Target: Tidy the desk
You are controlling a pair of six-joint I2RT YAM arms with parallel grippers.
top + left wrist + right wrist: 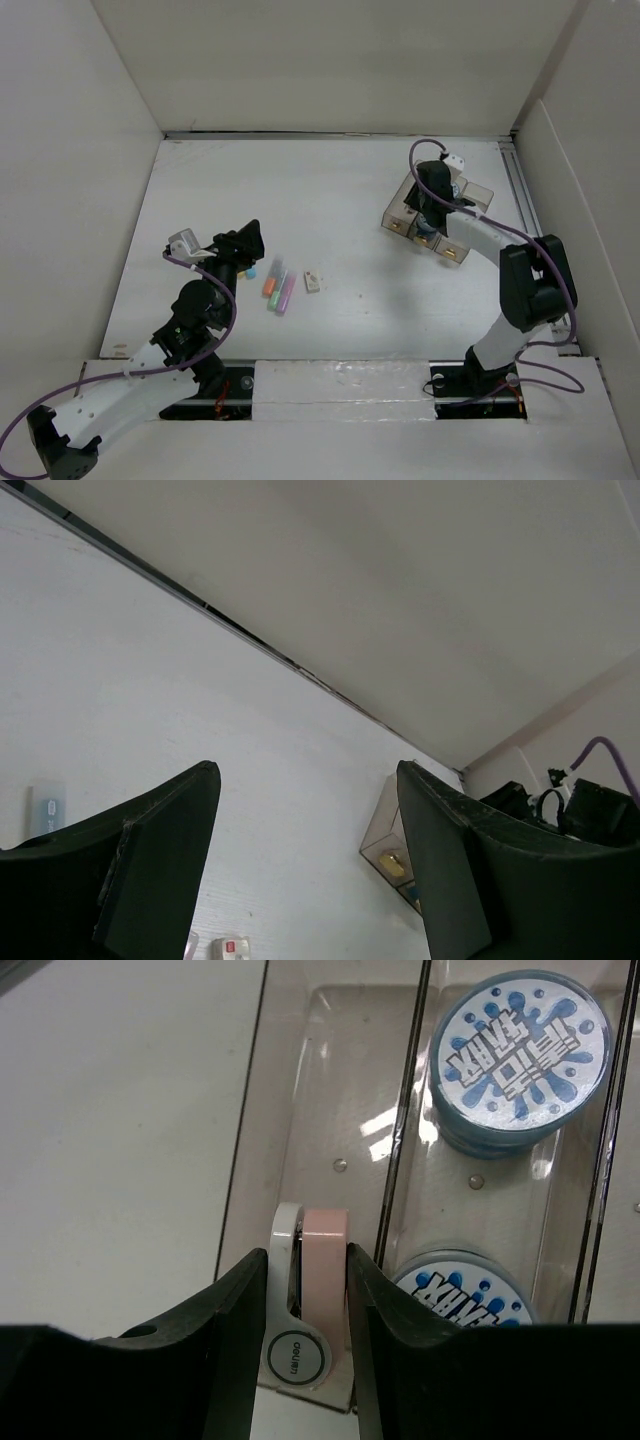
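Right tool [306, 1260] pinches a pink-and-white stapler between its two fingers. The jaws are partly closed and press on its white and pink arms, so the stapler's round label faces the wrist camera. That is probably so it fits lengthwise into a narrow slot.

The desk [350, 200], white planks boxed in by white panels, lies under everything. On its far right part stands the clear three-compartment tray [330, 1100], close to the right panel. The stapler sits at the near end of the tray's outer compartment; I cannot tell whether it touches the floor of it. The next compartment holds two round blue tins [520, 1055], kept apart from the stapler by a divider just beside one finger. That leaves little room on that side, but bare compartment floor lies ahead and bare desk beyond the outer wall.

Left tool [305, 770] hangs wide open and empty over the near left of the desk. Loose highlighters [277, 285] and a small white item [313, 281] lie just beside it, well apart from the tray, with open desk between.
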